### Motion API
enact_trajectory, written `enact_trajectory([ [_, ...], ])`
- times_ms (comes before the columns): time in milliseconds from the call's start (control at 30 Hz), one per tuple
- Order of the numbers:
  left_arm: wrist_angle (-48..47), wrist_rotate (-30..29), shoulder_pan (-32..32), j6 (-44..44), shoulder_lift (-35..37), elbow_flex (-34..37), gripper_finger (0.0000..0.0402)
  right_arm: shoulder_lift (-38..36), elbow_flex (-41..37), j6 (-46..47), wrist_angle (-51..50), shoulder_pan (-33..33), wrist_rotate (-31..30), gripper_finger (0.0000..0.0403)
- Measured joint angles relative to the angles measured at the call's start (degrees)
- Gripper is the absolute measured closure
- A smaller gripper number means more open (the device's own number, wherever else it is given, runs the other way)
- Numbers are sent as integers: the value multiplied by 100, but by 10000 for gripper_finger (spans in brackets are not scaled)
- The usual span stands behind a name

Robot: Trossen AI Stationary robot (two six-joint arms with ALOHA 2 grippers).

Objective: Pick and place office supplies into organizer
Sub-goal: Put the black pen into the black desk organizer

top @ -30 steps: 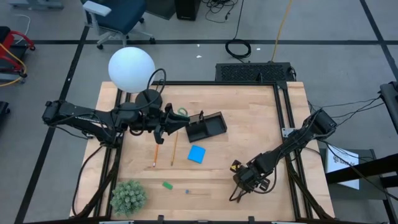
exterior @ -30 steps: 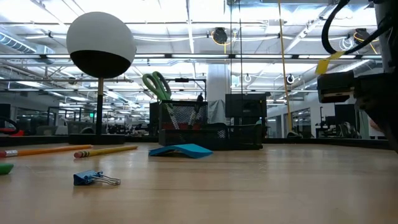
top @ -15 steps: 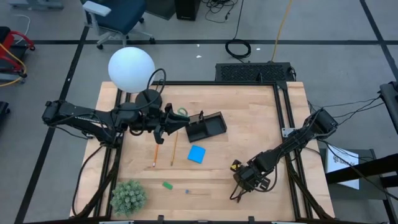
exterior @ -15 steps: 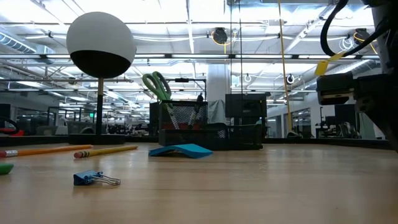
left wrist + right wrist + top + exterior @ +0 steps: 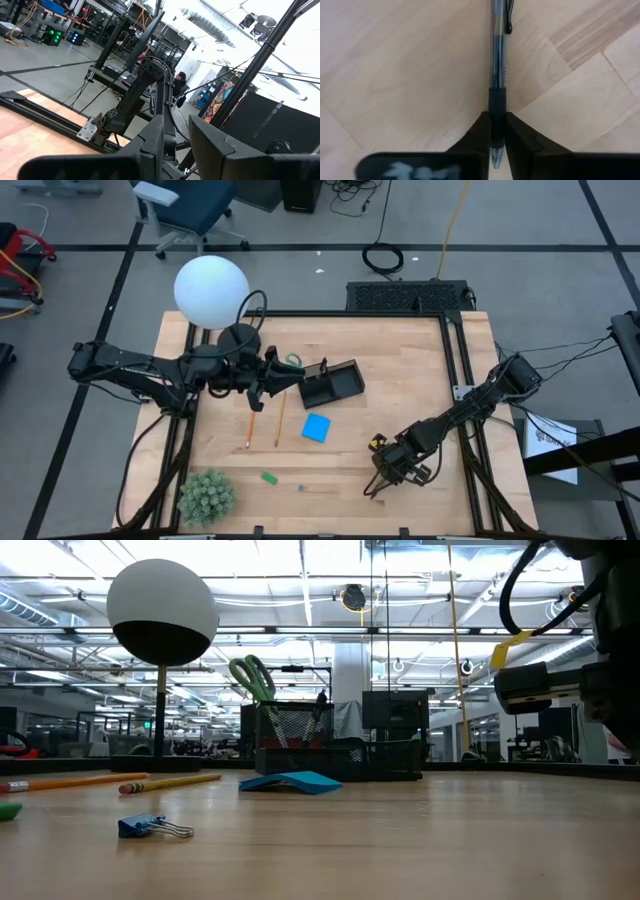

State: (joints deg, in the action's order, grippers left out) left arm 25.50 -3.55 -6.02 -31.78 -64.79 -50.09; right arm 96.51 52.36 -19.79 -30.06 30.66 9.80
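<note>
Right tool (image 5: 492,137), low over the near right part of the wooden desk (image 5: 400,370), is clenching a dark pen (image 5: 498,60) between its fingers (image 5: 479,135); the pen is lying against the desk surface, its clip end pointing away from the tool. In the high view the same tool (image 5: 385,476) is sitting near the desk's near edge. Left tool (image 5: 268,378) is hovering at the far left, just beside the black organizer (image 5: 335,385); it is partly open and empty. Green-handled scissors (image 5: 252,676) are standing upright in the organizer. Two pencils (image 5: 264,420) are lying side by side near the middle, with the blue note pad (image 5: 317,426) to their right. A green eraser (image 5: 268,477) and a blue binder clip (image 5: 150,827) are resting nearer the front edge.
</note>
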Motion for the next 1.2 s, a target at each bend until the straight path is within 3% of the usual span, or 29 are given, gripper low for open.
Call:
enact_trajectory([
  [700,-1,0,-1,-1,0,0,314,-46,207,546,-31,-179,88,386],
  [1200,-1,0,-2,1,0,0,314,-832,330,955,-155,-606,77,385],
])
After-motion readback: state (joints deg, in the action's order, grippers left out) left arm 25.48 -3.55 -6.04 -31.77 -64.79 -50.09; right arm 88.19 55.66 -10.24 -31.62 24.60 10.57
